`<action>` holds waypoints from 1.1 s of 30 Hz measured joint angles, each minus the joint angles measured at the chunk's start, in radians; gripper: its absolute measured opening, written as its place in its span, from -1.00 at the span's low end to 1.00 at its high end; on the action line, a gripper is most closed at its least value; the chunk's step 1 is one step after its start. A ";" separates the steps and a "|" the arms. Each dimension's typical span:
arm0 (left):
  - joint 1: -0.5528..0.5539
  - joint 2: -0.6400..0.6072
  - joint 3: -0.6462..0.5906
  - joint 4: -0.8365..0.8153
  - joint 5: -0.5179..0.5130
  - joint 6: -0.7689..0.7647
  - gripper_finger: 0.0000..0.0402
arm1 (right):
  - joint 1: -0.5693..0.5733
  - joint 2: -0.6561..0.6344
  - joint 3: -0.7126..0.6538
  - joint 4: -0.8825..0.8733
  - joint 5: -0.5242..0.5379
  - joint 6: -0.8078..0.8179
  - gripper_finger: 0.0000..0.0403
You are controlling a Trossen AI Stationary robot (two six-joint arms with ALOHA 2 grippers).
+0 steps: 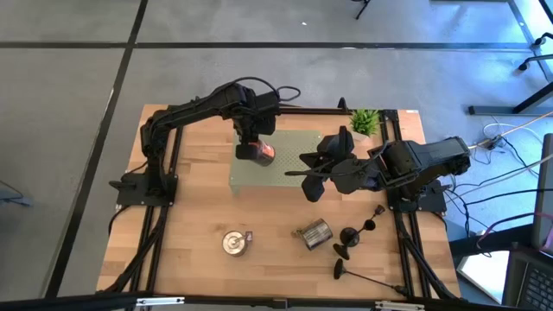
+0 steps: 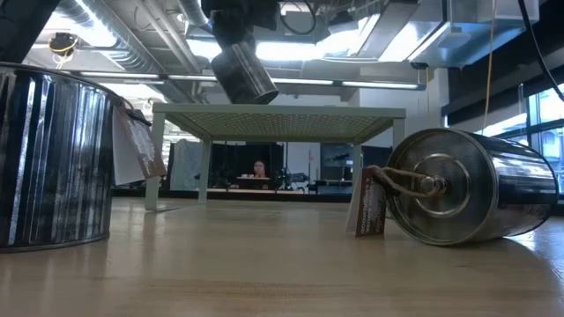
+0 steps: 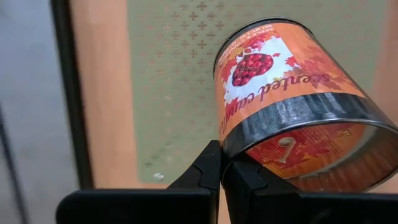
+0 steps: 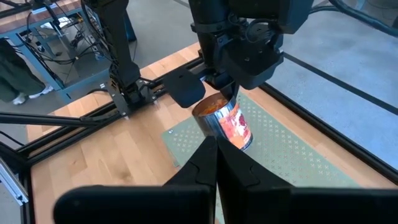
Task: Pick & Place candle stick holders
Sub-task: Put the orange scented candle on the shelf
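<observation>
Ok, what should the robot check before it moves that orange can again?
1. Grip: ok. The left gripper is shut on the orange can, pinching its rim.
2. Can over the green platform: ok, it hangs in the air above it.
3. Can level: not ok, it is tilted.
4. Right gripper clear of the can: ok. It is shut and higher up.
5. Candle stick holders picked up: not ok, they lie on the table.

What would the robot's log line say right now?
left gripper shut on orange tin above green rack | right gripper shut, empty, beside rack | candle stick holders on table, not picked
</observation>
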 joint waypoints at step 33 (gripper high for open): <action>-0.025 0.046 0.000 0.000 0.112 -0.099 -0.99 | 0.000 0.000 0.000 -0.029 0.003 -0.013 -0.98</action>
